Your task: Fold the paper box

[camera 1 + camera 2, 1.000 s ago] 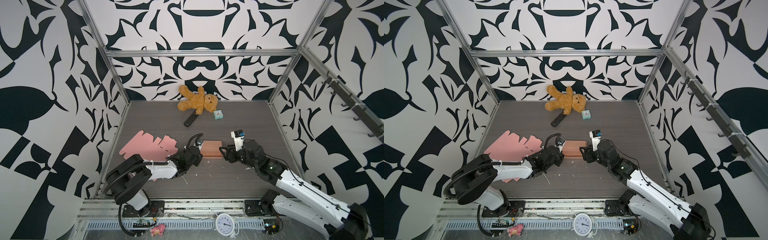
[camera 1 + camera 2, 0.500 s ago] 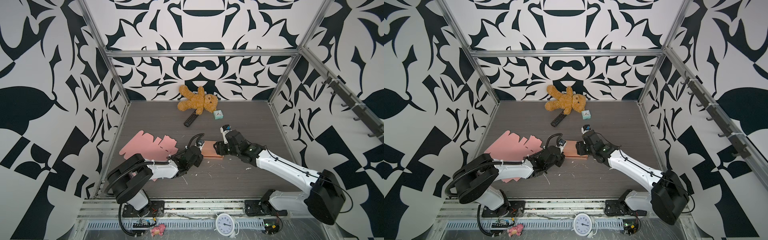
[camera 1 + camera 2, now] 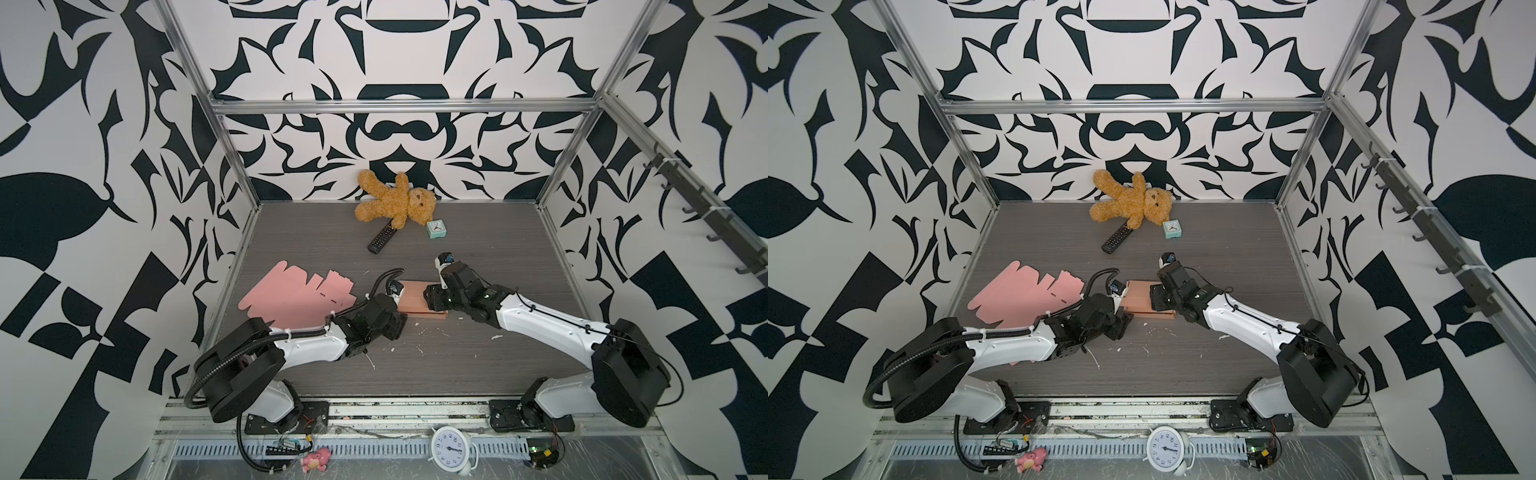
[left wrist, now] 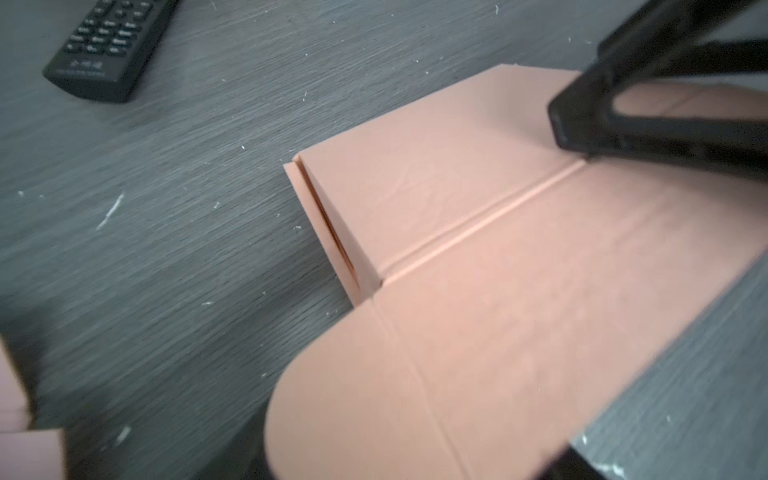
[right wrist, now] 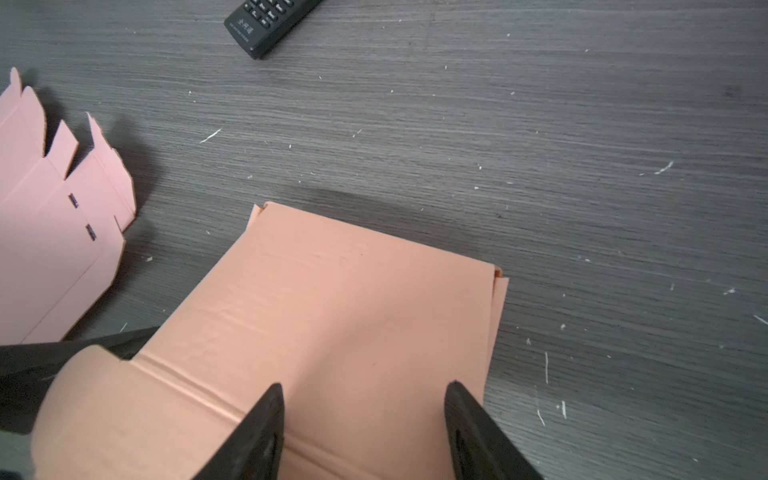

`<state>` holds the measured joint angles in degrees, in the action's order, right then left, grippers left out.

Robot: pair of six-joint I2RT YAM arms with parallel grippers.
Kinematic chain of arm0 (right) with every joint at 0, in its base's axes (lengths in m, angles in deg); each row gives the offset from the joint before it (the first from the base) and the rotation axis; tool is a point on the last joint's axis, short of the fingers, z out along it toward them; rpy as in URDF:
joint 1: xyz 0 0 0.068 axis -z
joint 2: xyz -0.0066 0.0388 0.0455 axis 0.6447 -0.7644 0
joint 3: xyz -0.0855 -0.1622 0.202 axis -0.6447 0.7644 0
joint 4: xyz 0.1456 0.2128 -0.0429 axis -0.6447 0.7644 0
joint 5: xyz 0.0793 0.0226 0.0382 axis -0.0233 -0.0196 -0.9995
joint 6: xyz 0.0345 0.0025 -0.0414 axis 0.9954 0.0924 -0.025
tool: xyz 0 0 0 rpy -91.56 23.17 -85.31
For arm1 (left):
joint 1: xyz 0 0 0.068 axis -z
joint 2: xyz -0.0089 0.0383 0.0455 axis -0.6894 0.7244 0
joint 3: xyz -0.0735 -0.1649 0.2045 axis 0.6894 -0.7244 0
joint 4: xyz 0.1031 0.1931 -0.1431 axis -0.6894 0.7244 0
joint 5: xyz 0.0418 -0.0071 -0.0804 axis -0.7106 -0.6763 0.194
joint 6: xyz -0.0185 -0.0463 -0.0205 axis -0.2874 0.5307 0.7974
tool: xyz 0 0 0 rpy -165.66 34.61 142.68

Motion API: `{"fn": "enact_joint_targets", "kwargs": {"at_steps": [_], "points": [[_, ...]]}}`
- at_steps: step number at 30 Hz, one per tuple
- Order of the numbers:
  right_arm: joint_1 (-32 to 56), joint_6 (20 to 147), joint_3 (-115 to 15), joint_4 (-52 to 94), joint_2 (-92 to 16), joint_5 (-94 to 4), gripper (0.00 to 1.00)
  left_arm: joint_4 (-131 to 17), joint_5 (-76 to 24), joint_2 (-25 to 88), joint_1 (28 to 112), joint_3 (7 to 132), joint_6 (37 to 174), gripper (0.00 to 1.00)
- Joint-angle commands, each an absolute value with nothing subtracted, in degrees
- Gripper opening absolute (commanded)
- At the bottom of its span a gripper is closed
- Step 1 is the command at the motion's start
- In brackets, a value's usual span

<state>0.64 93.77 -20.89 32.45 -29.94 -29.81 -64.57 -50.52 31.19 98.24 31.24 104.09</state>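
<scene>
Near the middle of the table, your box (image 3: 415,296) sat between the two arms, lid down, with a rounded flap (image 5: 83,399) sticking out on the left arm's side. Your right gripper (image 5: 361,388) was down on the box top, fingers spread apart and clamping nothing. Your left gripper (image 3: 397,325) was right at the box's near corner, and it was spread open. Flat pink sheets (image 3: 291,297) lay just beside it.
</scene>
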Motion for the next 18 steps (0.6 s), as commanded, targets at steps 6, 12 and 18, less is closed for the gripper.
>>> {"fn": "enact_joint_targets", "kwargs": {"at_steps": [6,12,18], "points": [[0.49,93.38,-20.36,30.96,-30.34,-28.24,0.63,-39.45,-37.13,19.35,98.34,34.74,107.94,0.92],[0.51,93.10,-19.86,31.47,-30.64,-28.41,0.63,-28.37,-33.93,14.86,98.25,40.61,109.17,0.94],[0.46,92.20,-19.55,33.25,-30.83,-27.63,0.63,-28.32,-29.42,13.05,93.76,43.65,110.55,0.93]]}}
